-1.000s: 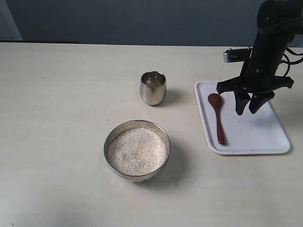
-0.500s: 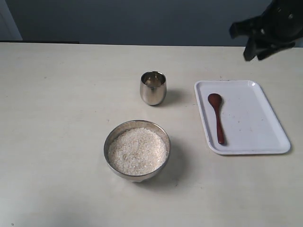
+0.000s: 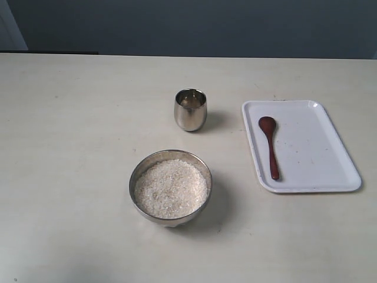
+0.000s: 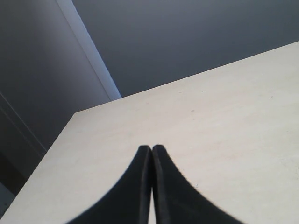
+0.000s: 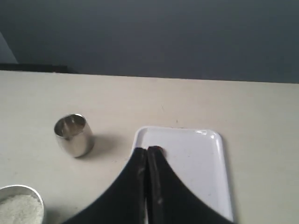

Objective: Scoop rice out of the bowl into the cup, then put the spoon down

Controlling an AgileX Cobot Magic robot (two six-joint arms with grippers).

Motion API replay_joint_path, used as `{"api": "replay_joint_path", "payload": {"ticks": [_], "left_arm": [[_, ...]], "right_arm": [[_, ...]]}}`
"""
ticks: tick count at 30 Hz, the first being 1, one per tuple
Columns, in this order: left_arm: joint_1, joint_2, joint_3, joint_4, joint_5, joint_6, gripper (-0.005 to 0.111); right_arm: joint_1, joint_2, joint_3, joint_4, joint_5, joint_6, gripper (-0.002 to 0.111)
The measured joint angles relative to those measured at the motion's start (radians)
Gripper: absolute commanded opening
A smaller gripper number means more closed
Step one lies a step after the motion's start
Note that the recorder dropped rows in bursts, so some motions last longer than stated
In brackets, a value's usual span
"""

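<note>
**Student:** Legend, please. The slim dark reddish-brown wooden spoon (image 3: 270,146) lies flat on the white rectangular tray (image 3: 318,147). The tray sits toward the right-hand edge of the pale counter (image 3: 70,147) in the exterior view. What may fail from here?

**Tutor:** This is judgement, not observation. The handle is thin and lies flush on the tray, so a pinch could slide off it or skid the tray. The small rounded steel cup (image 3: 190,112), mid-counter, has a narrow mouth. It stands apart from the wide shiny steel bowl (image 3: 171,220), which is nearer the front edge. White rice grains (image 3: 171,188) carried across that gap could spill onto the counter, and a knock could tip the cup.

**Student:** And the grippers?

**Tutor:** The left gripper (image 4: 152,149) has its fingers pressed together and holds nothing, above bare counter near a corner. The right gripper (image 5: 147,150) is likewise pressed together and empty, above the tray.

**Student:** What is hidden or unclear?

**Tutor:** Neither arm appears in the exterior view. The cup's interior shows only reflections, so whether it holds rice cannot be told, and progress is uncertain. In the right wrist view the gripper covers nearly all of the spoon, and the bowl is cut off at the frame's edge. The left wrist view shows none of the task's things.
</note>
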State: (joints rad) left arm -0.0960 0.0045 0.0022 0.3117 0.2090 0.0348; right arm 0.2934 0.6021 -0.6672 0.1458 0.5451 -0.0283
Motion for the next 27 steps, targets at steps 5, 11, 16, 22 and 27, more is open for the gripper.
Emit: {"api": "replay_joint_path", "payload": {"ticks": [5, 11, 16, 22, 27], "left_arm": [[0.0, 0.0, 0.0, 0.0, 0.0, 0.0, 0.0], [0.0, 0.0, 0.0, 0.0, 0.0, 0.0, 0.0], [0.0, 0.0, 0.0, 0.0, 0.0, 0.0, 0.0], [0.0, 0.0, 0.0, 0.0, 0.0, 0.0, 0.0], [0.0, 0.0, 0.0, 0.0, 0.0, 0.0, 0.0]], "right_arm": [[0.0, -0.11, 0.07, 0.112, 0.052, 0.002, -0.001], [0.0, -0.125, 0.075, 0.124, 0.105, 0.005, -0.001], [0.0, -0.129, 0.084, 0.037, 0.062, 0.003, -0.001], [-0.073, -0.219, 0.241, 0.006, -0.11, 0.003, -0.001], [-0.179, -0.329, 0.419, 0.057, -0.214, 0.003, -0.001]]}}
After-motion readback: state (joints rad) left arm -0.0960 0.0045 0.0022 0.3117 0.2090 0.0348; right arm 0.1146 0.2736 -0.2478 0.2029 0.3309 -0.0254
